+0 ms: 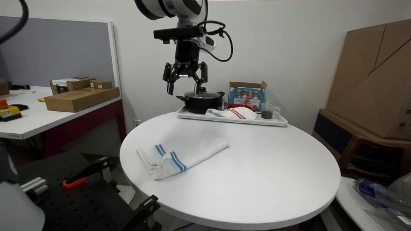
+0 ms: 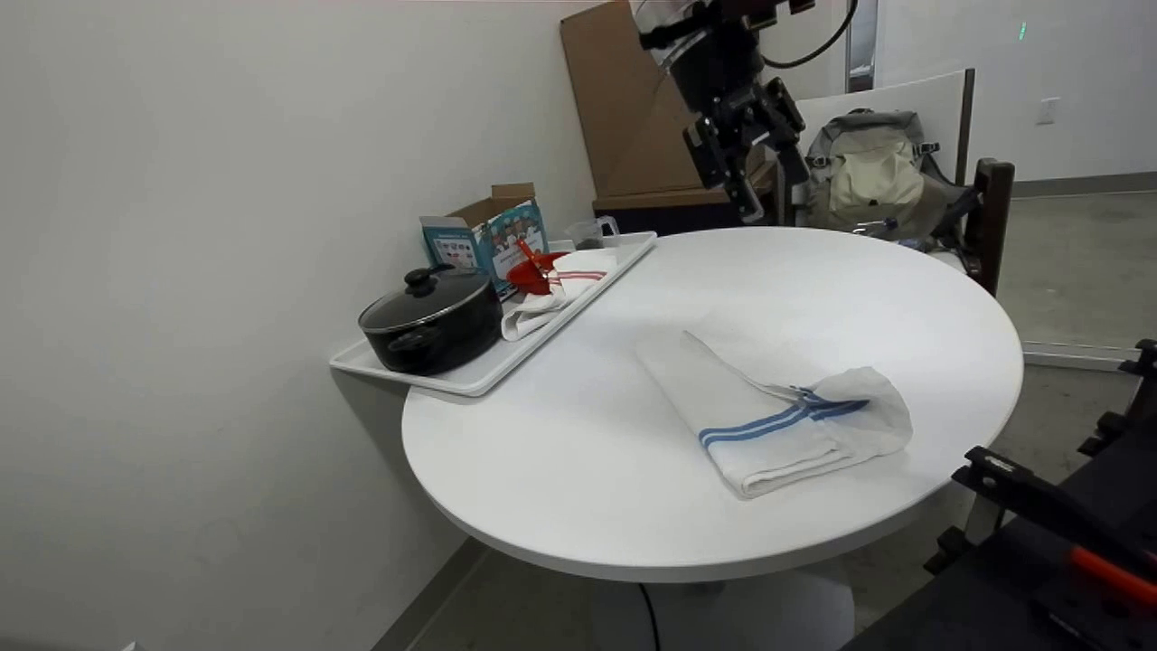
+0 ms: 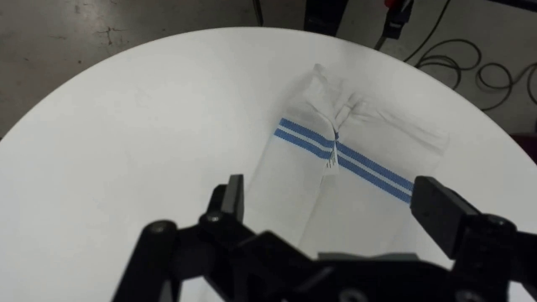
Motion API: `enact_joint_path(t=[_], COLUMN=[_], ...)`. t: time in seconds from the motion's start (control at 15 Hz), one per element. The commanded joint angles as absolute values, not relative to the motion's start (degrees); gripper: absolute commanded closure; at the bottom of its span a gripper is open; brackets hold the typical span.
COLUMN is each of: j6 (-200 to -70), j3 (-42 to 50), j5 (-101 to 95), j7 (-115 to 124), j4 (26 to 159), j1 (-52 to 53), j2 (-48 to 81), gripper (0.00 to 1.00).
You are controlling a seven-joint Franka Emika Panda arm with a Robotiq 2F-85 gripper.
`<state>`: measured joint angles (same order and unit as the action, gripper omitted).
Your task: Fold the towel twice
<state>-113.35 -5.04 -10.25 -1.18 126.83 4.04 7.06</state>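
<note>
The towel (image 1: 199,153) is white with pairs of blue stripes. It lies on the round white table in a long folded shape, also seen in an exterior view (image 2: 755,411). One end near the stripes is crumpled, with a loose flap turned over. In the wrist view the towel (image 3: 361,201) shows a lengthwise edge down its middle and a small label by the stripes. My gripper (image 1: 183,89) is open and empty, high above the table and apart from the towel. Its spread fingers show in the wrist view (image 3: 327,184) and in an exterior view (image 2: 776,190).
A white tray (image 1: 192,115) at the table's edge by the wall holds a black lidded pot (image 1: 203,102), a white cloth with red stripes (image 1: 237,113), a red dish, a blue box and a clear cup (image 1: 267,111). A black perforated board with clamps (image 1: 74,192) stands beside the table (image 1: 257,179).
</note>
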Motion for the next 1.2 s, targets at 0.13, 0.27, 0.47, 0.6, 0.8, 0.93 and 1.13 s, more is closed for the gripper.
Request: enact_joint_path(t=[0.13, 0.27, 0.47, 0.6, 0.8, 0.93, 1.13], j6=[-108.73, -109.09, -109.47, -107.73, -106.73, -107.68, -107.22], j3=[-2.10, -1.05, -0.19, -0.45, -1.62, -1.89, -1.80], j5=[-14.35, -20.84, -29.33, -30.01, -25.20, -24.25, -24.84], j7=[0.49, 2.40, 2.90, -1.53, -13.93, -21.01, -31.31], j4=[116.08, 111.68, 105.40, 101.69, 97.90, 96.49, 93.72], j1=[2.74, 2.95, 3.44, 3.30, 2.03, 1.37, 0.70], j2=[9.47, 11.06, 14.01, 16.07, 17.88, 18.55, 20.87], gripper=[0.00, 0.00, 0.00, 0.00, 0.00, 0.00, 0.00])
